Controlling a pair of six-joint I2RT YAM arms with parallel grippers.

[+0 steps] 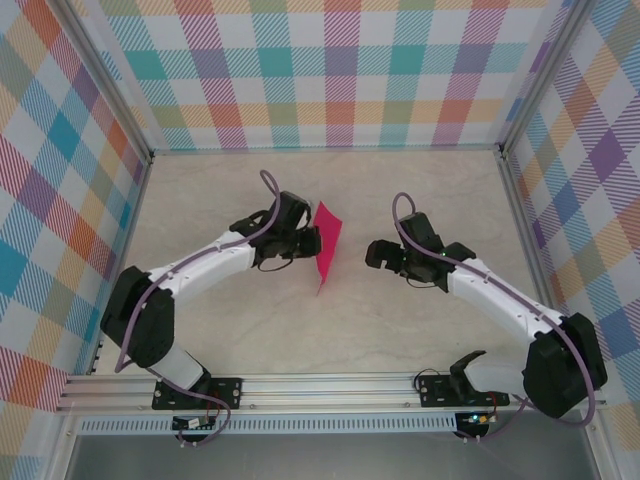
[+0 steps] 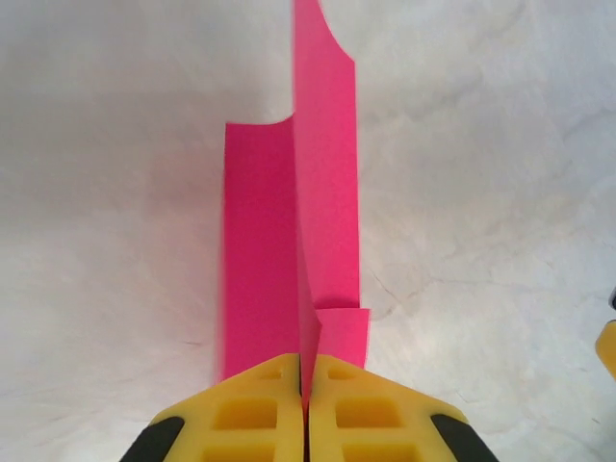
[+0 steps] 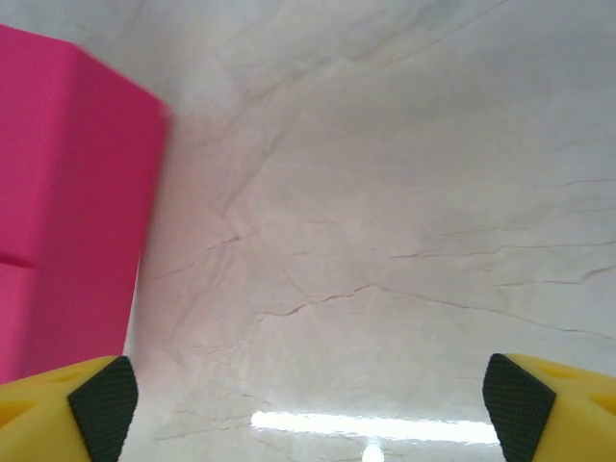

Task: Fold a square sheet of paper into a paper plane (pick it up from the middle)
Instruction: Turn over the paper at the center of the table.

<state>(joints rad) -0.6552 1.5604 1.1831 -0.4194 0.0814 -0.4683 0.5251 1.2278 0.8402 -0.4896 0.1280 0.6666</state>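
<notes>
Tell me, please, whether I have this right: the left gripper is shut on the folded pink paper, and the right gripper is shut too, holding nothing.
One detail is wrong: the right gripper is open, its fingers wide apart in the right wrist view. The left gripper is shut on the folded pink paper, and the right holds nothing.

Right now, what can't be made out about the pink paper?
- Top external: the pink paper is partly hidden by the left fingers; creases too small to count.
- Left wrist: far tip cut off by the top edge.
- Right wrist: blurred, cut off by the left edge.
</notes>
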